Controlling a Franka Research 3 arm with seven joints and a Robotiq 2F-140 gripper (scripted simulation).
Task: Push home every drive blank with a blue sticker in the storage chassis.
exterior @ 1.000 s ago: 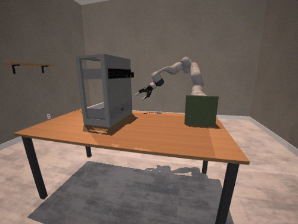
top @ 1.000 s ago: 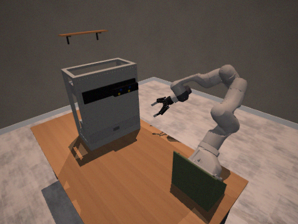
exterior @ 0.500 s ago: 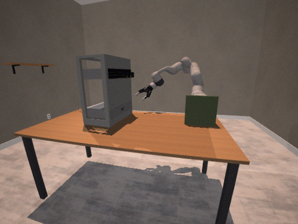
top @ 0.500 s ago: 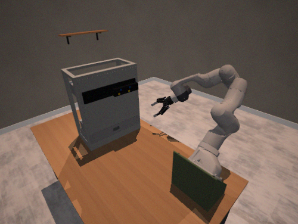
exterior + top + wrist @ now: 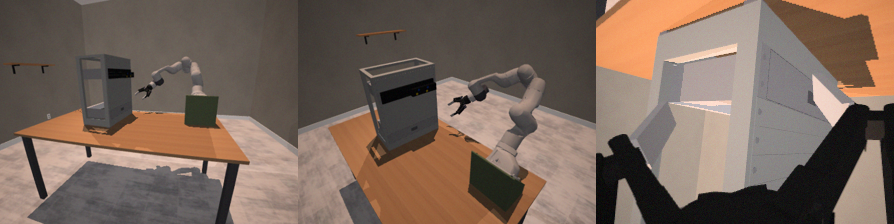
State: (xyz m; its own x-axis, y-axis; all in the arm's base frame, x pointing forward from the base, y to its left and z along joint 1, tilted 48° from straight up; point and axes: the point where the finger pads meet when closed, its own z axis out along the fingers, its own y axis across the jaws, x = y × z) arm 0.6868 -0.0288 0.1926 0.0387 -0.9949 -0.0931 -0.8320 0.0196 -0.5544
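A grey rack (image 5: 400, 101) stands on the wooden table. A black storage chassis (image 5: 407, 90) runs across its upper front. At the chassis's right end several blanks (image 5: 423, 88) stand out of the front. They carry small round stickers, two blue (image 5: 427, 87) and two yellow (image 5: 417, 93) as far as I can tell. My gripper (image 5: 453, 109) is open and empty. It hangs in the air to the right of the rack, a little below the chassis and apart from it. In the wrist view the rack (image 5: 746, 100) fills the frame, and the chassis is not in sight there.
A green panel (image 5: 494, 184) stands on the table in front of my arm's base. A small wooden shelf (image 5: 381, 33) hangs on the far wall. The rack's shadow lies on the table at its foot.
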